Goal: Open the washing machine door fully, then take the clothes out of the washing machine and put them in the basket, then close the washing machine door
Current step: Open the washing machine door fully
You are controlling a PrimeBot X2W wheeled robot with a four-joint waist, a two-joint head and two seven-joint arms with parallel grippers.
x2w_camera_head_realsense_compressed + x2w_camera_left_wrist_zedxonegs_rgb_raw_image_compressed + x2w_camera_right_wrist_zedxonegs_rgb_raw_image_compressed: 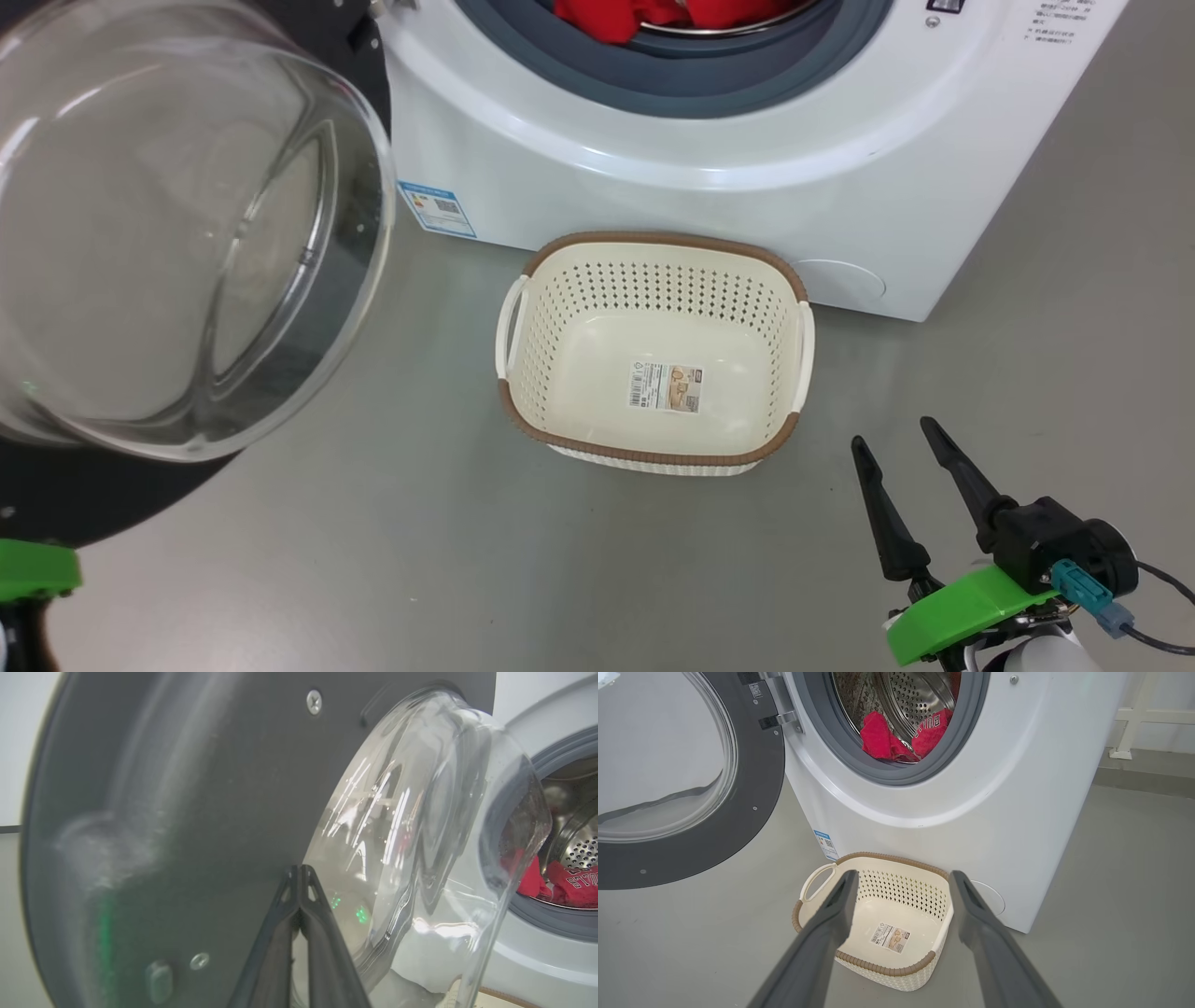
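Our left end effector (pixel 299 871) is closed, its two dark fingers pressed tip to tip with nothing between them. It points at the matte dark inner face of the washing machine door (pixel 163 812), just beside the bulging clear glass bowl (pixel 420 835); whether the tips touch the panel we cannot tell. Our right end effector (pixel 892 435) has its fingers spread wide and empty, low over the grey floor (pixel 373 560), aimed across the basket (pixel 653 241) toward the washing machine (pixel 700 187).

The door stands swung well away from the opening, so we judge the opening step done or nearly so. The next move turns on the clothes (pixel 882 742). They lie up and ahead of the right end effector, above the basket, heaped low in the perforated steel drum (pixel 920 695) behind the grey rubber gasket (pixel 822 742). The right arm faces the mouth and the left sits off by the door, so we judge the right the readier. The heap is soft, crumpled and red, with no clear long axis. The basket, cream perforated plastic with a brown woven-look rim, sits on the floor just before the machine and holds no clothes yet.
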